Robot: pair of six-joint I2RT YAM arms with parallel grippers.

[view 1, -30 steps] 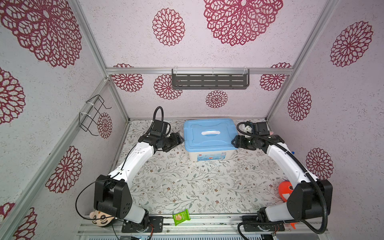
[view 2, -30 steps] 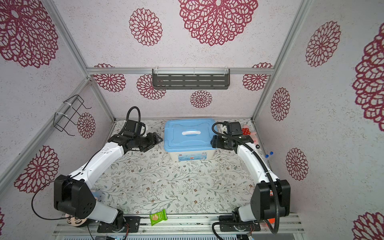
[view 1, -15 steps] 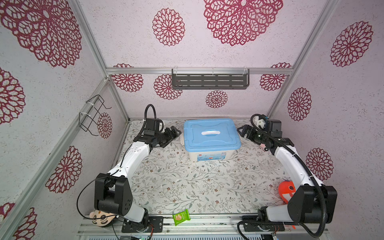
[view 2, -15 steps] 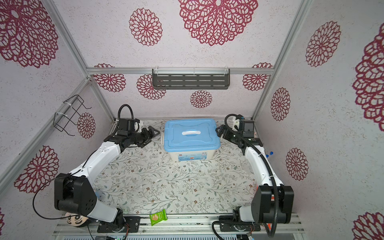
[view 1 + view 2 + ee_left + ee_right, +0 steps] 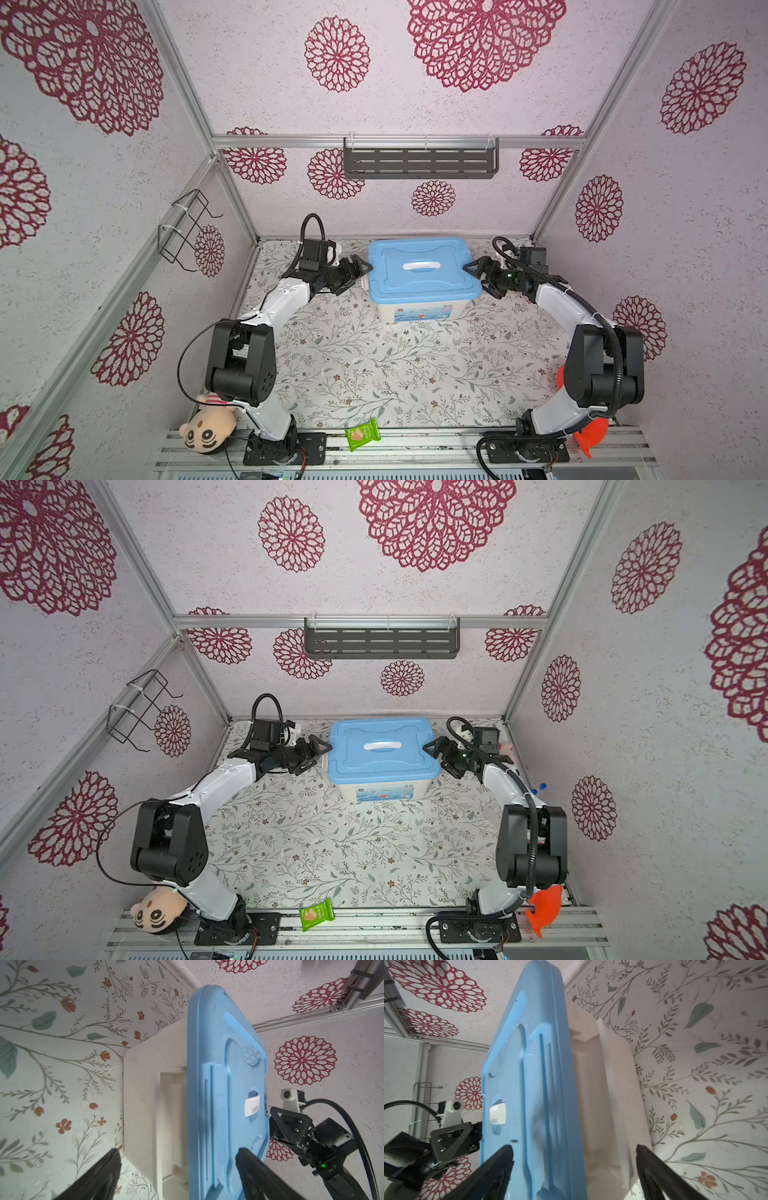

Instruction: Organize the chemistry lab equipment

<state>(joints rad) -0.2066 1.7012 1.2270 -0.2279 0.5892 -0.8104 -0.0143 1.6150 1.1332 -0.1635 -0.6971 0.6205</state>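
Two blue-capped tubes [image 5: 534, 791] lie at the table's [image 5: 374, 374] 3 o'clock edge by the wall, only their caps showing. At 12 o'clock stands a white storage box [image 5: 419, 309] with its blue lid [image 5: 419, 286] on. The left gripper [image 5: 357, 276] at the box's 9 o'clock and the right gripper [image 5: 482, 277] at its 3 o'clock both gape wide around the lid's ends, clamping nothing.

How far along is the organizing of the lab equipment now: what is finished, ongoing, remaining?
Done: nothing I can confirm; the blue lid sits on the white box, hiding its inside. In hand: the left pincer and right pincer, both open, straddle the lid's ends, gripping nothing. Left: two blue-capped tubes lie outside, by the right wall.
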